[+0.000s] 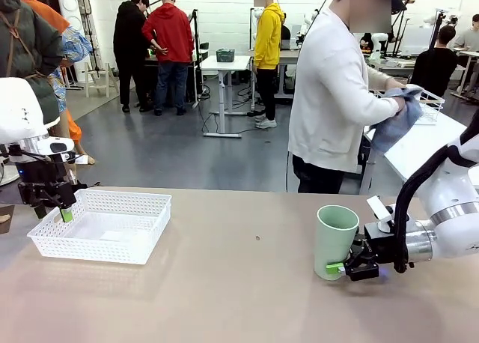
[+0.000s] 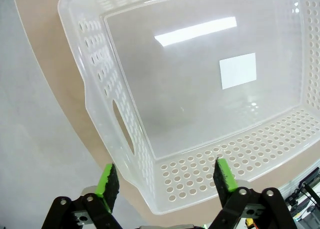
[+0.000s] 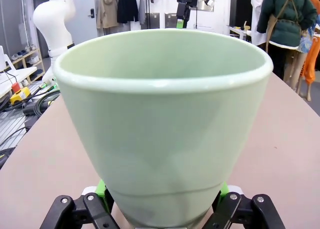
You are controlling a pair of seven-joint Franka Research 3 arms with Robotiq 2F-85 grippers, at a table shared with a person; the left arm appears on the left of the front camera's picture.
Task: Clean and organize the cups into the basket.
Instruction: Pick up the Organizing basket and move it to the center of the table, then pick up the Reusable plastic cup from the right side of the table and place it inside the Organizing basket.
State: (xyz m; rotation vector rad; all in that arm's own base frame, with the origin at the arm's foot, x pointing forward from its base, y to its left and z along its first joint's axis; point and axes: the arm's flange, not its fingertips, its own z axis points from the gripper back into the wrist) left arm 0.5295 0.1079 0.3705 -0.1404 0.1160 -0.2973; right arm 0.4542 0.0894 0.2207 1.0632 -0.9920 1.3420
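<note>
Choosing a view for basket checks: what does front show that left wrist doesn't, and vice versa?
Front: an upright mint cup on the table, the right pincer shut on its base, and a person beyond the table holding a blue cloth. Left wrist: a light reflection on the basket's floor. Both: the white basket, no cups in it, and the open left pincer at its corner.

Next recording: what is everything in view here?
Cup: one, mint green, upright, table's right.
Basket: one, white lattice, table's left.
Table: one, tan, foreground.
Cloth: one, blue-grey, held at the far side, right.
Wire basket: one, white, far right table.
Person: one at the table, white top, holding the cloth.
Left gripper: one, black, green pads, open over the basket's left end.
Right gripper: one, black, green pads, shut on the cup's base.
</note>
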